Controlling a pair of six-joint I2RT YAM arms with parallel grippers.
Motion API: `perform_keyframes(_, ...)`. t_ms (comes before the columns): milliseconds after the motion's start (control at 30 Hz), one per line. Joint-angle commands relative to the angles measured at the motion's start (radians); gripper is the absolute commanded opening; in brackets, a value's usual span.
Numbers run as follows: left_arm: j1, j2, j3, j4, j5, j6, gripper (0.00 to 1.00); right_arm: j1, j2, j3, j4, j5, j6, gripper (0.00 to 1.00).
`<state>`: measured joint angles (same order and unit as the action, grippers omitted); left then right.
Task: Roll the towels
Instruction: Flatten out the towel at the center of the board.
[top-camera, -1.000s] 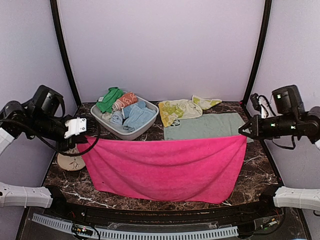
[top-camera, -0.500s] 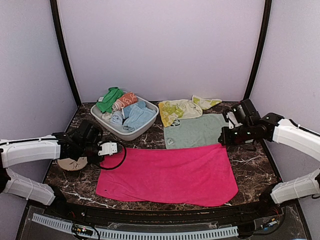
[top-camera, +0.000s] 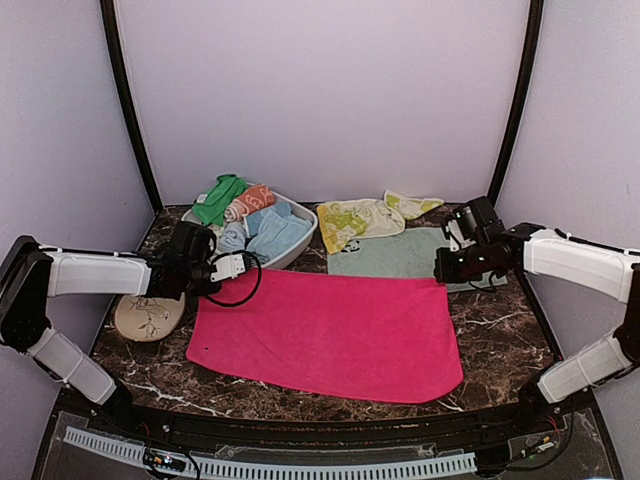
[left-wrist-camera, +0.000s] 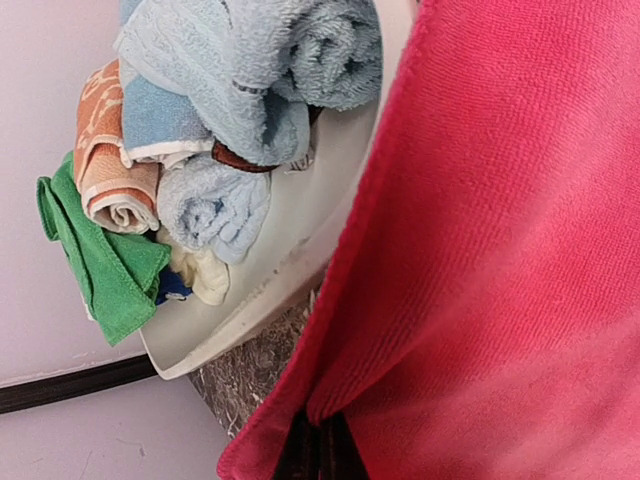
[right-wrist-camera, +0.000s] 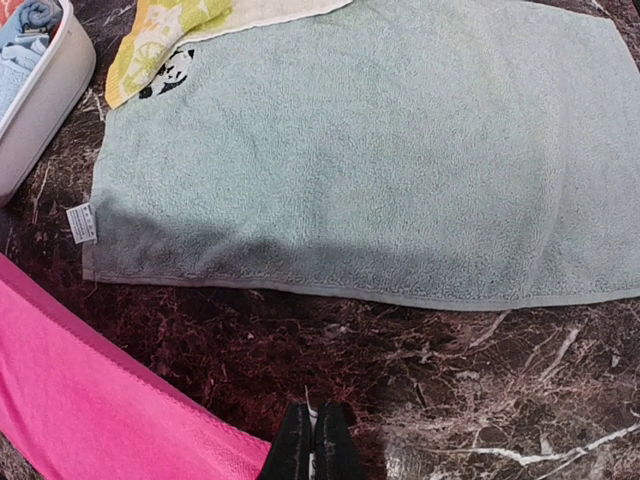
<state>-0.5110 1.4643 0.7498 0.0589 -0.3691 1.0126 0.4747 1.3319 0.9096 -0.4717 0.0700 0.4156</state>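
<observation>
The hot-pink towel (top-camera: 330, 335) is held stretched over the middle of the table. My left gripper (top-camera: 238, 268) is shut on its far left corner; in the left wrist view the pink cloth (left-wrist-camera: 500, 250) folds over the closed left gripper (left-wrist-camera: 318, 452). My right gripper (top-camera: 443, 273) is shut at the far right corner, where the right gripper (right-wrist-camera: 315, 447) pinches a small white tag beside the pink edge (right-wrist-camera: 90, 400). Behind it lies the pale mint towel (top-camera: 395, 255) (right-wrist-camera: 370, 150) with its panda patch (right-wrist-camera: 170, 72). The yellow-lime towel (top-camera: 360, 217) (right-wrist-camera: 165, 35) overlaps the mint towel's far corner.
A pale basin (top-camera: 300, 245) (left-wrist-camera: 290, 250) at the back left holds several rolled cloths in blue, orange and green. A beige dish (top-camera: 148, 316) sits by the table's left edge. Dark marble shows between the pink and mint towels.
The pink towel, held up stretched between both grippers a second ago, has been lowered but its far edge is still held up. Both arms have come down and moved farther back, still gripping the corners.
</observation>
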Motion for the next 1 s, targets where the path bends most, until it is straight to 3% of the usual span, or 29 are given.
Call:
perform_keyframes(0, 0.012, -0.004, 0.038, 0.03, 0.001, -0.015, 0.0, -0.021, 0.024, 0.039, 0.058, 0.007, -0.03, 0.0)
perform_keyframes(667, 0.021, -0.007, 0.009, 0.111, -0.004, -0.027, 0.0, -0.079, 0.103, 0.103, 0.08, 0.018, -0.069, 0.0)
perform_keyframes(967, 0.026, -0.175, -0.059, -0.041, 0.09, -0.054, 0.0, -0.064, -0.04, -0.083, 0.06, -0.057, -0.034, 0.0)
